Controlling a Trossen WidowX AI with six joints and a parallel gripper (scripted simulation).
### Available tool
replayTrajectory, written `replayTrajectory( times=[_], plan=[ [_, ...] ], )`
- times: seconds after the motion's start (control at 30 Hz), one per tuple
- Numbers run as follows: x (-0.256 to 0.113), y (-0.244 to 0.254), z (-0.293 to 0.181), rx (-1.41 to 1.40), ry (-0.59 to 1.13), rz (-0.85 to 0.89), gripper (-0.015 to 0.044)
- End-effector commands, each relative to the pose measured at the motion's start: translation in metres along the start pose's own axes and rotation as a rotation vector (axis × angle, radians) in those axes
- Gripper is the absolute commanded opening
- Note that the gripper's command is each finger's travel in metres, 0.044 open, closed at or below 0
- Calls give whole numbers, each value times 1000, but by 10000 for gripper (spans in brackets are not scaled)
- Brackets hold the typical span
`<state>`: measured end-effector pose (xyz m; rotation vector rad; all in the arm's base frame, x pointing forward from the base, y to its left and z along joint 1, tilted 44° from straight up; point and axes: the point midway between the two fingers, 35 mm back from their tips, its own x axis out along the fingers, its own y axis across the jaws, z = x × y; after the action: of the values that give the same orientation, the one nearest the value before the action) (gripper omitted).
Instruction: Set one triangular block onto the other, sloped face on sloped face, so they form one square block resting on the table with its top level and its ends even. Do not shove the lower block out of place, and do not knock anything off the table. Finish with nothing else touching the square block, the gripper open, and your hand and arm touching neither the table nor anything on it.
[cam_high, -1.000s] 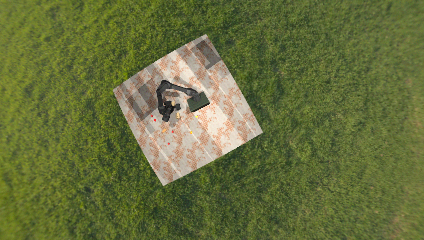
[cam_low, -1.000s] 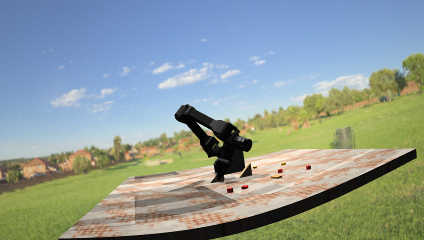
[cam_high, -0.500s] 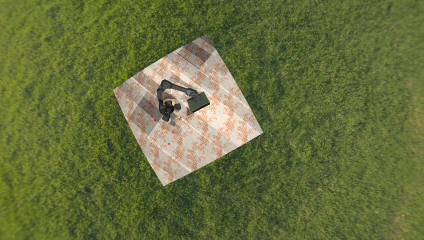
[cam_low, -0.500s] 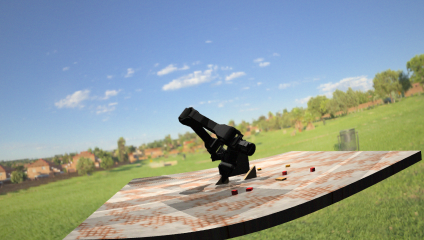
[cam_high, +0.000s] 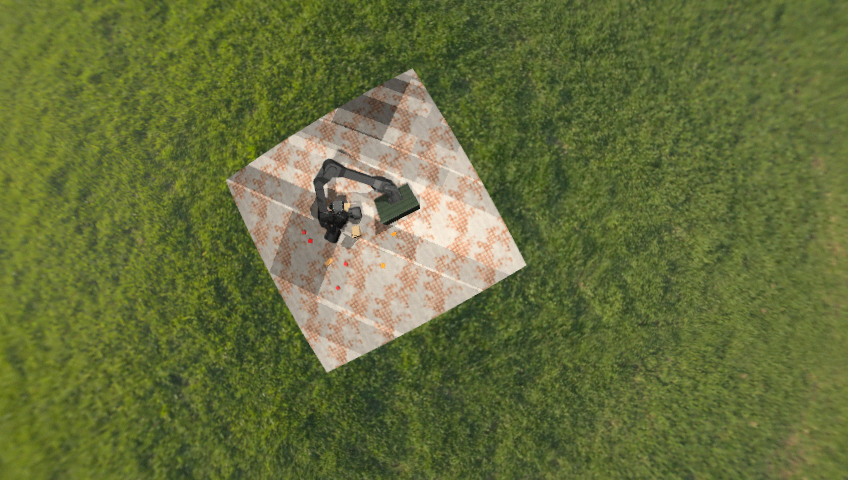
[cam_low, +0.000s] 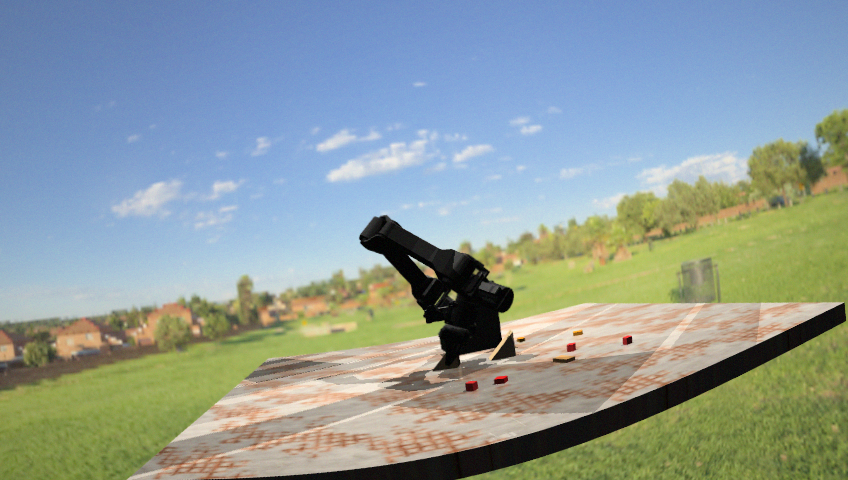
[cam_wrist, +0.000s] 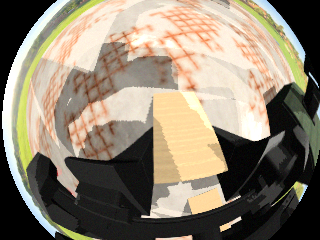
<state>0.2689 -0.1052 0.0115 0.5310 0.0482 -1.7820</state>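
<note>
My gripper (cam_low: 450, 355) (cam_wrist: 185, 145) is shut on a tan triangular block (cam_low: 443, 364) (cam_wrist: 172, 112), with one finger on each side. In the top view the hand mostly covers this held block (cam_high: 346, 206). It is at table level in the exterior view, though its underside is too dark to judge contact. The other triangular block (cam_high: 355, 230) (cam_low: 503, 346) (cam_wrist: 204, 202) stands apart on the table (cam_high: 440, 249) (cam_low: 333, 416), with its slope facing left in the exterior view. The two blocks are not touching.
The arm's dark green base box (cam_high: 397, 205) (cam_low: 484, 333) stands near both blocks. Several small red pieces, such as one red cube (cam_high: 310, 240) (cam_low: 501, 379), and small orange pieces, such as one flat orange piece (cam_high: 329, 261) (cam_low: 563, 359), lie around. Grass surrounds the table edges.
</note>
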Motion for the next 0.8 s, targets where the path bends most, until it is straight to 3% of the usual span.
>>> replayTrajectory(
  times=[0.0, 0.77],
  plan=[
    [-2, 0, 1, 3, 7, -1, 0],
    [-7, 1, 38, -3, 580, -3, 0]
  ],
)
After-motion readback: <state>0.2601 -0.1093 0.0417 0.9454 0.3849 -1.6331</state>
